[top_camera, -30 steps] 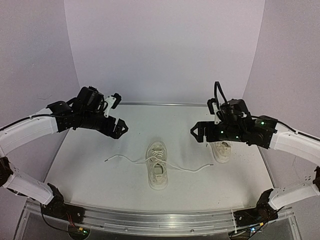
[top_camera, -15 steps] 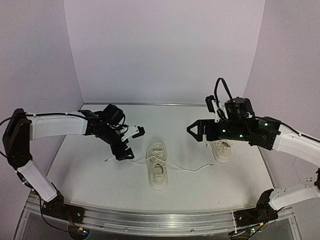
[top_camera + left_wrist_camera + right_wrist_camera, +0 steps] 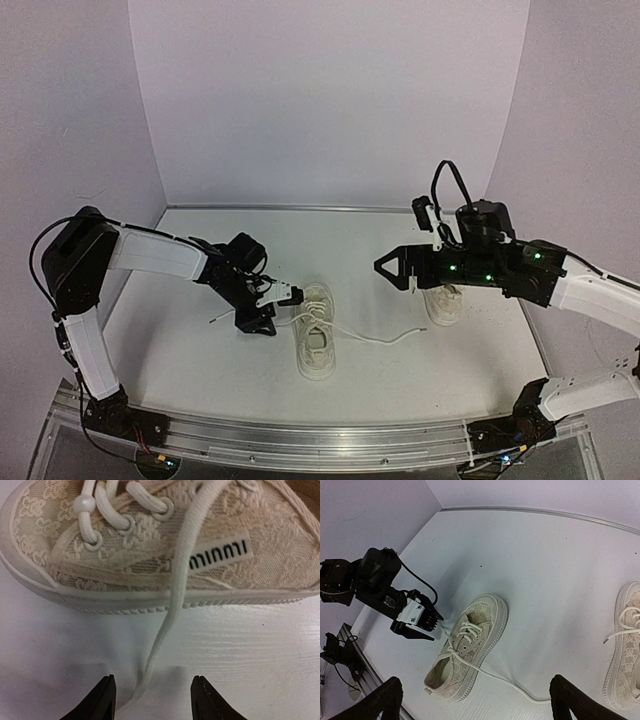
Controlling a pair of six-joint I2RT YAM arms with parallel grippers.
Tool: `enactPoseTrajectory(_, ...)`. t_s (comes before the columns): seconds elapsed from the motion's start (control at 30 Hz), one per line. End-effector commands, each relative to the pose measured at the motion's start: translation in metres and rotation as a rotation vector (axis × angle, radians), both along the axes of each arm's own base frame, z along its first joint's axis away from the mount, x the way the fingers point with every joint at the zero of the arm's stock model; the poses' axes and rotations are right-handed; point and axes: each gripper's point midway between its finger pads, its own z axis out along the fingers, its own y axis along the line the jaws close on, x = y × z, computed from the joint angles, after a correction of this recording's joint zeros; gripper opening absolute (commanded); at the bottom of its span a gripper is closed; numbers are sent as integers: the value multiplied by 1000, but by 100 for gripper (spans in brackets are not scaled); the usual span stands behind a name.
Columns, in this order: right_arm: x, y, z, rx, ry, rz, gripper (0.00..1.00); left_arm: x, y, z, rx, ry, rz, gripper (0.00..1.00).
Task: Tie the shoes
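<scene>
Second cream lace-fabric sneaker (image 3: 443, 303) half hidden under my right gripper (image 3: 390, 268); two sneakers; both jaws spread, left gripper (image 3: 152, 700) astride white lace (image 3: 175, 595)

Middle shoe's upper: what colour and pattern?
Cream shoe, floral lace pattern; shows best in the left wrist view.

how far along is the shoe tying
Nothing done: both laces of the middle shoe lie loose on the table. In hand: the open left pincer straddles one lace, not gripping. Left: knotting it, then the second shoe, apparently untied near the open right pincer.
</scene>
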Motion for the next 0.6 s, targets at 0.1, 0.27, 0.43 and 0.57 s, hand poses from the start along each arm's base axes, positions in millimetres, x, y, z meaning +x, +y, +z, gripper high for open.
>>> enactPoseTrajectory(0.1,0,4,5,15,-20,22,98,19,-27,11,-117,-93,-46,47)
enactPoseTrajectory(0.27,1,5,2,10,-12,22,98,20,-30,11,-132,-91,-52,35)
enactPoseTrajectory(0.43,2,5,2,9,-12,23,98,16,-28,7,-117,-70,-60,31)
enactPoseTrajectory(0.57,1,6,0,7,-8,27,98,17,-27,6,-111,-67,-52,33)
